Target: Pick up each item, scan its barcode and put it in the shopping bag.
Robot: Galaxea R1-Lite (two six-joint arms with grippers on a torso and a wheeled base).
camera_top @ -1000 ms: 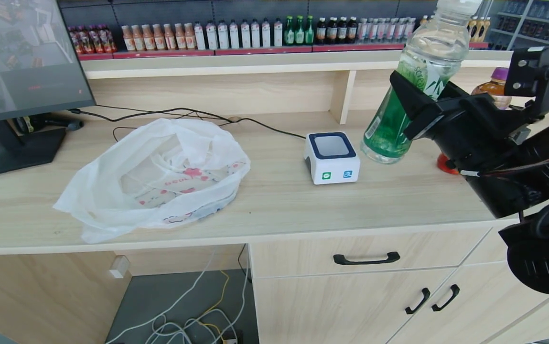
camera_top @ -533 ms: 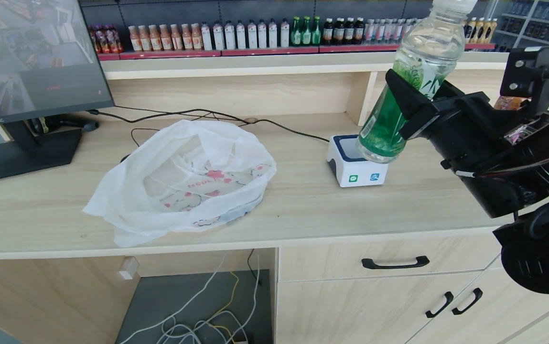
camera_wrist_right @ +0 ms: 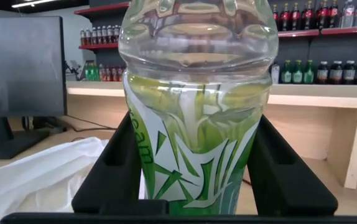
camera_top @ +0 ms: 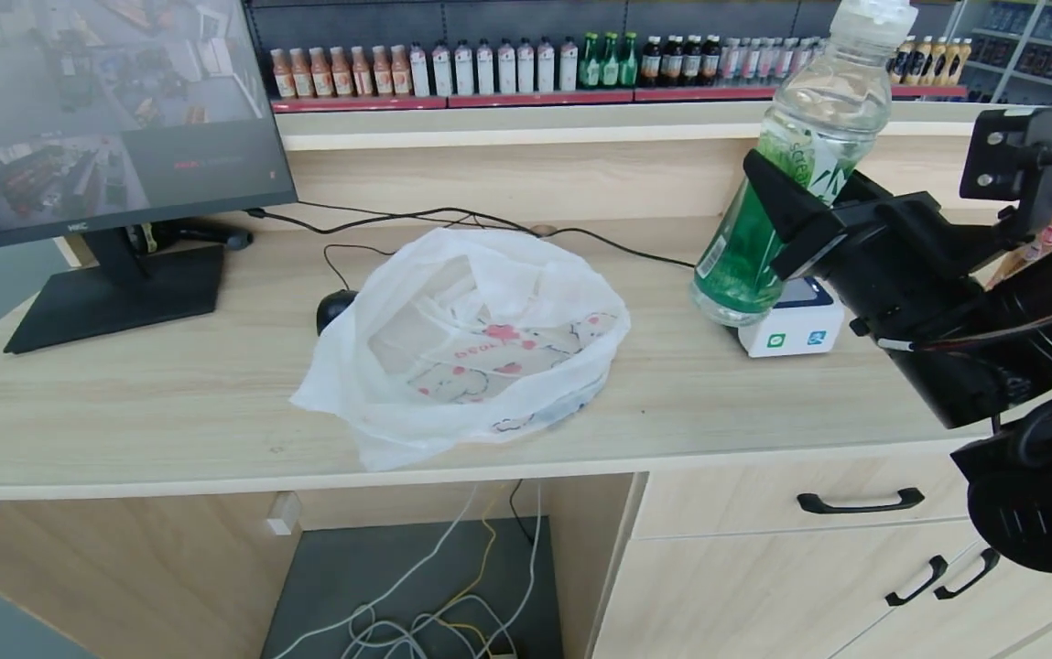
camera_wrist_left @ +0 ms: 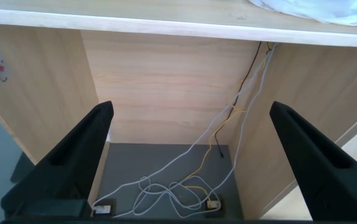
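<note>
Bottle [camera_top: 814, 110] has shifted left over the scanner [camera_top: 796, 339], clamped in right jaws.

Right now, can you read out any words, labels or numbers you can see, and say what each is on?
On the bottle label: white lettering, partly cut off, no whole word readable.
On the shopping bag: red print, too blurred to read.
On the scanner: two small icons, no words.
On the monitor frame: a logo, too small.
On the shelf bottles: labels too small.
</note>
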